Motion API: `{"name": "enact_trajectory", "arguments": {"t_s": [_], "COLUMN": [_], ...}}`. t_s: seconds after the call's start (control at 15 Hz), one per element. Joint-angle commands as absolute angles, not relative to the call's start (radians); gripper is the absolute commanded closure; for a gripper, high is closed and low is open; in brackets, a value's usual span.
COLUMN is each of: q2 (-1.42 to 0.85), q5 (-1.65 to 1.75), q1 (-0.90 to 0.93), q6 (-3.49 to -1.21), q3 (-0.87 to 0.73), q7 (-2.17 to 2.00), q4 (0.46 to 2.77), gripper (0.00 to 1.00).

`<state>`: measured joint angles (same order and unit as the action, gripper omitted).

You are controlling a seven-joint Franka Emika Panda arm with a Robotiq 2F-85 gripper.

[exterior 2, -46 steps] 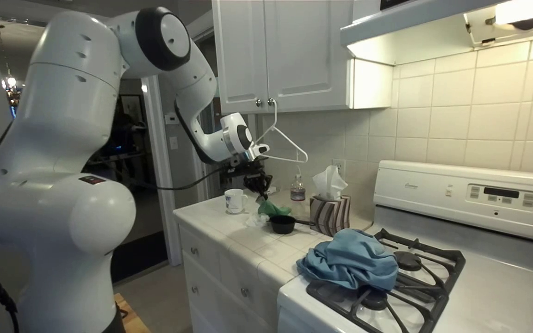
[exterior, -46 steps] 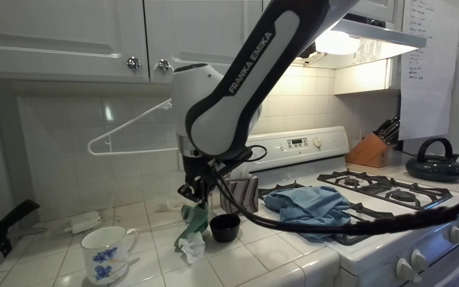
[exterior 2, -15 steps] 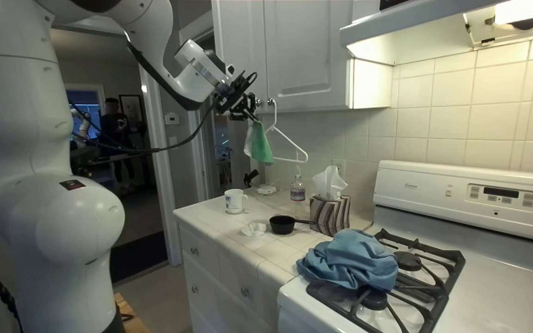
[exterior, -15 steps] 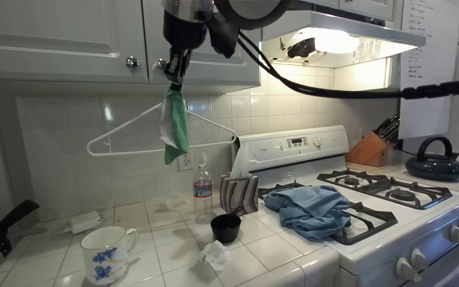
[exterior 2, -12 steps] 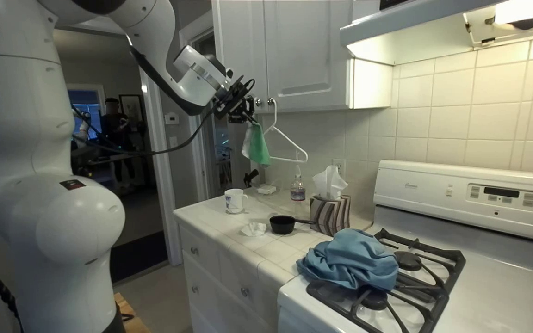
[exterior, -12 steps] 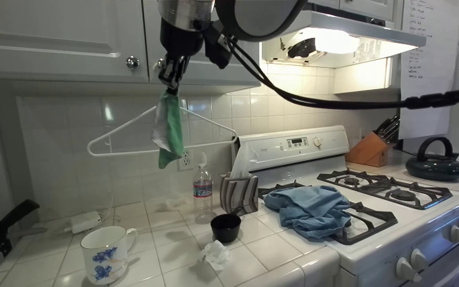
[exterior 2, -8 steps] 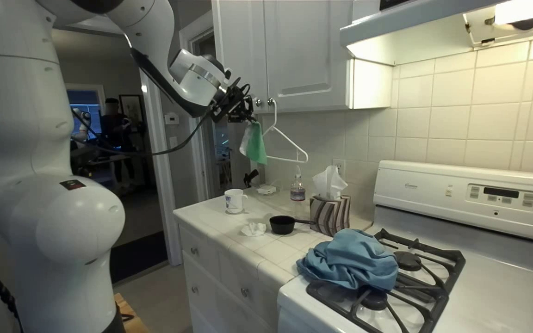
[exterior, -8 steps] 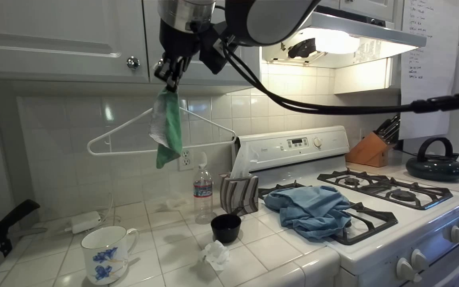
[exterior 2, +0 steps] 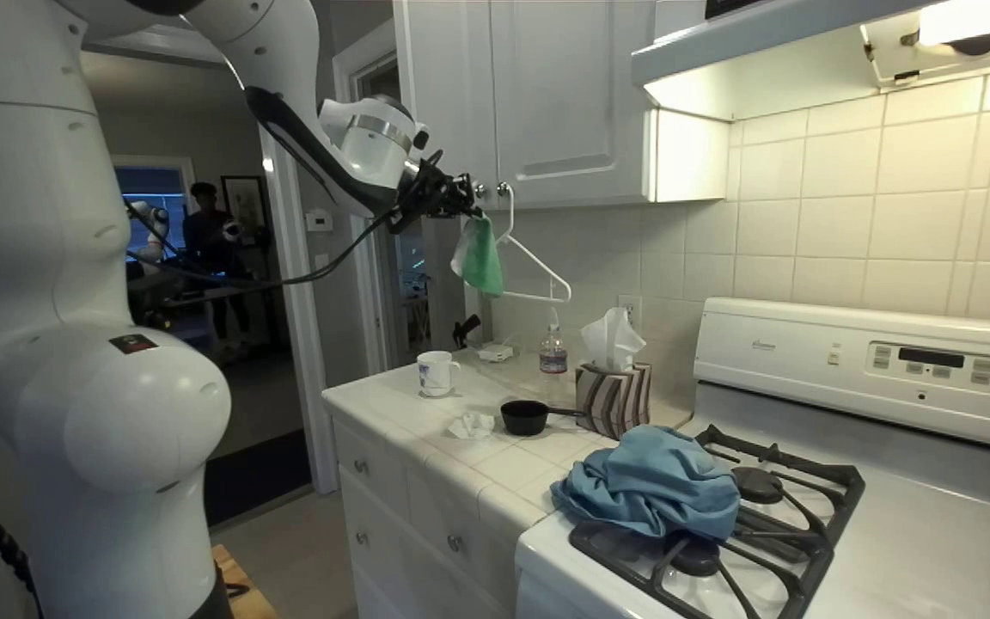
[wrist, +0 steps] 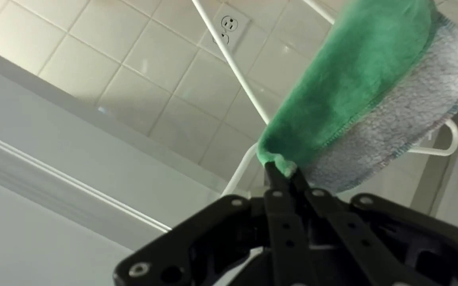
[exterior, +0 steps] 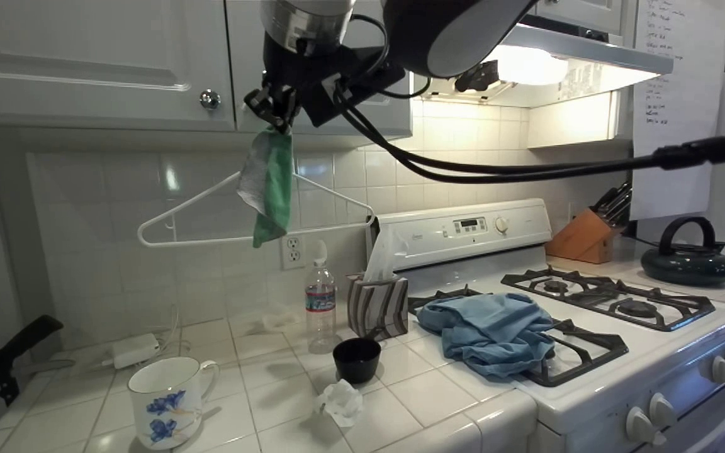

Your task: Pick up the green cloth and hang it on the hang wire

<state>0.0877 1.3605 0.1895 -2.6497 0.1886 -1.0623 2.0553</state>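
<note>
"Mug [exterior: 165, 402] with blue flowers, toward the left of the counter [exterior: 425, 390], standing upright. What's next over, up high?"

"White hanger [exterior: 218, 240], hook up at a cabinet knob [exterior 2: 504, 188]. Same spot, overlapping the hook from where I'm standing: the claw [wrist: 284, 171], tips pinched together on the top end of the green cloth [exterior: 274, 189]."

"So the cloth's just dangling?"

"Yep, hanging down from the claw, green on one side, greyish and fuzzy on the other, well above the counter. It covers part of the hanger from here. Can't tell if they're actually touching tho."

"K, and past that?"

"Clear bottle [exterior: 321, 302] with a red and blue label, upright. Crumpled white tissue [exterior: 341, 402] nearer the front edge, small black pan [exterior: 357, 365] just beside it, then a striped tissue box [exterior: 378, 308]."

"And the stove [exterior: 576, 402]?"

"Blue cloth [exterior: 491, 330] heaped on top of it. Past the stove, a wooden knife block [exterior: 583, 239], and further right a dark kettle [exterior: 686, 265], handle up."
</note>
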Motion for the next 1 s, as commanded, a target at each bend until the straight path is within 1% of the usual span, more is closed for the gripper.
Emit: {"name": "enact_trajectory", "arguments": {"t_s": [0.0,0.4,0.47,0.53,0.67,0.93], "q2": [0.143,0.081,0.056,0.085,0.062,0.054], "q5": [1.433,1.652,1.632,1.598,1.598,1.598], "q1": [0.17,0.153,0.15,0.16,0.156,0.156], "q6": [-2.649,-2.712,-2.773,-2.703,-2.744,-2.752], "q3": [0.187,0.168,0.156,0.169,0.159,0.157], "q7": [-1.328,-1.695,-1.676,-1.632,-1.642,-1.644], "q4": [2.141,2.19,2.192,2.193,2.197,2.196], "gripper": [0.99,0.99,0.99,0.95,0.95,0.95]}}
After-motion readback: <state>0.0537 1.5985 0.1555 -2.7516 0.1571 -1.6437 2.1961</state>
